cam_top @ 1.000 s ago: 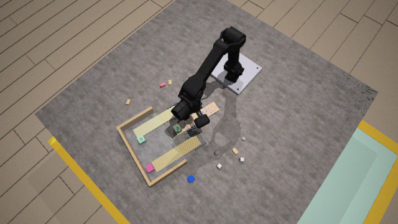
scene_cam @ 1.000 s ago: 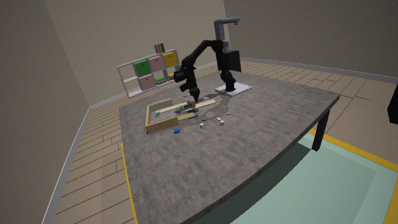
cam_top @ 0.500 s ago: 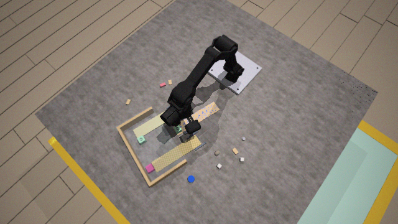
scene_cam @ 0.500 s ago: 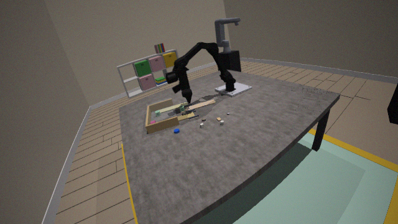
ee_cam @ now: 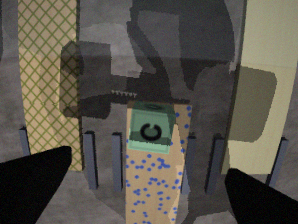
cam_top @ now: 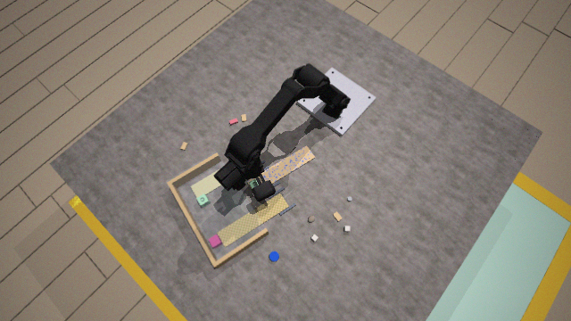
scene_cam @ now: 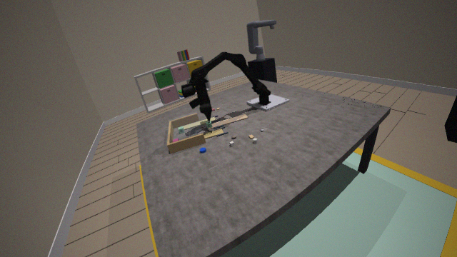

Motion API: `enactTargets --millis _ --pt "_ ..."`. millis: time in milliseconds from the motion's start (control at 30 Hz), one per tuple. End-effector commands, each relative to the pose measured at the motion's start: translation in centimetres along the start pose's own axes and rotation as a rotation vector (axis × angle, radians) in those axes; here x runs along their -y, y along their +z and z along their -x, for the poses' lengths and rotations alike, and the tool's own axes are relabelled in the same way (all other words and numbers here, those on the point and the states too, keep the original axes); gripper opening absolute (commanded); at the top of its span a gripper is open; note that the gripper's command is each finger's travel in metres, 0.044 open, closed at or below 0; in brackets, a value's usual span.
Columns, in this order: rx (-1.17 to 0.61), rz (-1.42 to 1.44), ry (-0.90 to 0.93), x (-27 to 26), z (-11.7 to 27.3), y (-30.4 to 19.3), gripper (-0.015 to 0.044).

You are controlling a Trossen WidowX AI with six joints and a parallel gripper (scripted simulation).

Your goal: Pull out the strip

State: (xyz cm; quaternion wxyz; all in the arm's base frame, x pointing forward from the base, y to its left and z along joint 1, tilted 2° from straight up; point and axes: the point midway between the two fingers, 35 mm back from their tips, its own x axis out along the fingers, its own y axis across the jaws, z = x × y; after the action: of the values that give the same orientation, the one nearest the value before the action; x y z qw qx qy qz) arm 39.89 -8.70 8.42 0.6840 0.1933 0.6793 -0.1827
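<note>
Labelled cube sits on the far end of the blue-speckled strip, which has been drawn partly out through the open side of the wooden frame. Judged from this layout, the step in hand is the pick.

Largest to smallest:

1. Wooden frame. Its walls enclose three sides; the open side faces the arm base. Approach from above, since side room inside the frame is limited.
2. Neighbouring strips. A cross-hatched strip lies to one side and a pale yellow strip to the other. Both should remain undisturbed.
3. Blue-speckled strip. It is barely wider than the cube, so the fingers should descend outside its long edges.
4. Gripper. The jaws stand wide and hold nothing, straddling the strip just short of the cube. Advance until the cube is centred, lower, then close squarely on opposite faces.
5. Short dark posts beside the strip. Keep the fingertips away from them during descent.
</note>
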Motion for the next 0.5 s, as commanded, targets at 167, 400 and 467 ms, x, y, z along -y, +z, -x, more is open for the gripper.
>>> enactTargets --millis 167,400,467 --pt "0.001 0.005 0.000 -0.1 -0.6 0.8 0.0282" --pt "0.001 0.005 0.000 -0.2 -1.7 0.9 0.0250" --pt "0.001 0.005 0.000 -0.2 -2.1 0.9 0.0250"
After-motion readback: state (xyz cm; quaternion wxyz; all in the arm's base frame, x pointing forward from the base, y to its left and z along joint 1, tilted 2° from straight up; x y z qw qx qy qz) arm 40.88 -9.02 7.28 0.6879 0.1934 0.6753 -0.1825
